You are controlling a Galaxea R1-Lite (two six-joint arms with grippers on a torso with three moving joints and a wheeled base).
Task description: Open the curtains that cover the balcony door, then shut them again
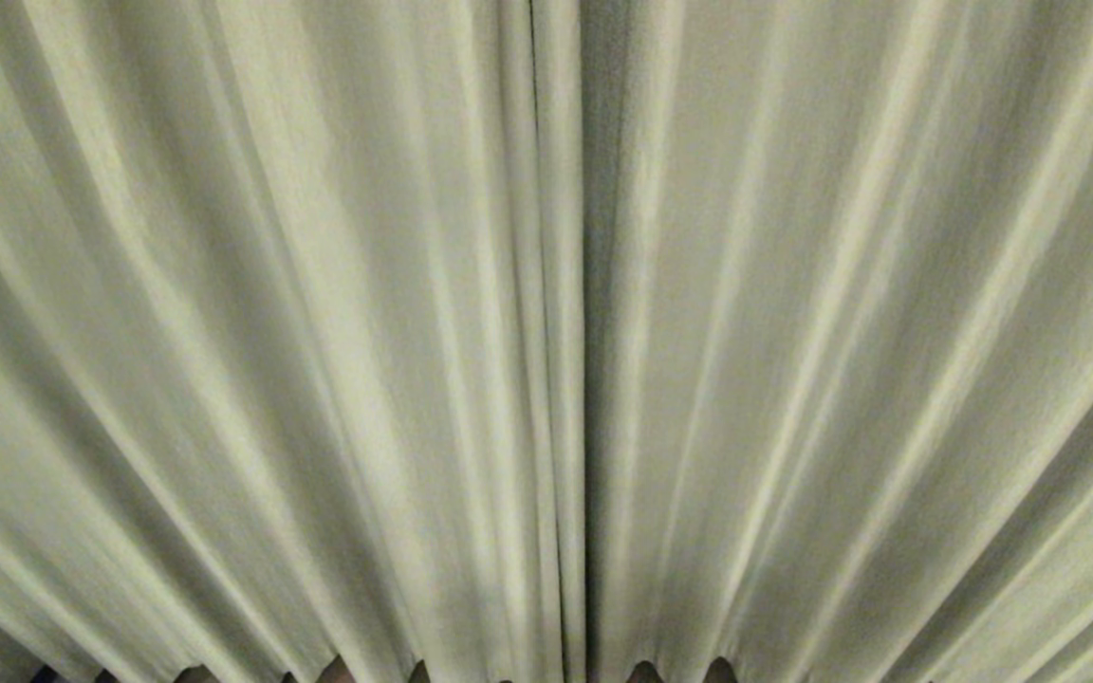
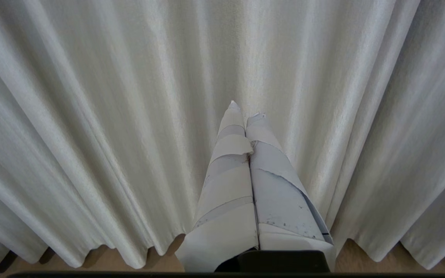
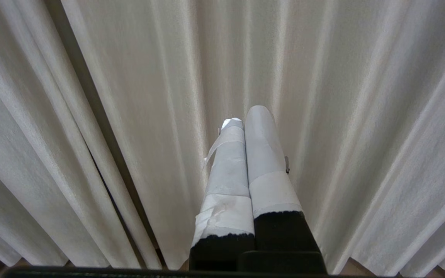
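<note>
Tape-wrapped fingers (image 2: 226,181) of the left end effector (image 2: 246,112) lie pressed together, clenched on nothing, their tips aimed at the curtains (image 2: 129,116) that hang straight ahead at twelve o'clock. Whether the tips touch the fabric cannot be told from the left wrist view. The right end effector (image 3: 247,117) is likewise clenched and empty, its two taped fingers (image 3: 265,154) side by side and pointing at the same pleated cloth, which stands close in front of it.

Nearest to both wrists, at six o'clock, the scalloped hem of the curtains (image 3: 91,116) hangs just over a strip of brownish floor (image 2: 373,266), which shows in small arches beneath the folds.

Farther on, the pale cream panels fill every view from edge to edge. In the head view the curtains (image 1: 271,332) are drawn closed: two panels meet along a dark vertical seam (image 1: 584,379) running from twelve o'clock down to six o'clock, slightly right of middle, with pleats fanning out toward eight and four o'clock. In the right wrist view a similar dark gap between folds (image 3: 102,127) runs from about eleven o'clock toward six o'clock, on the side of the left finger.

Neither arm shows in the head view. No opening appears between the panels beyond these narrow shadowed lines.
</note>
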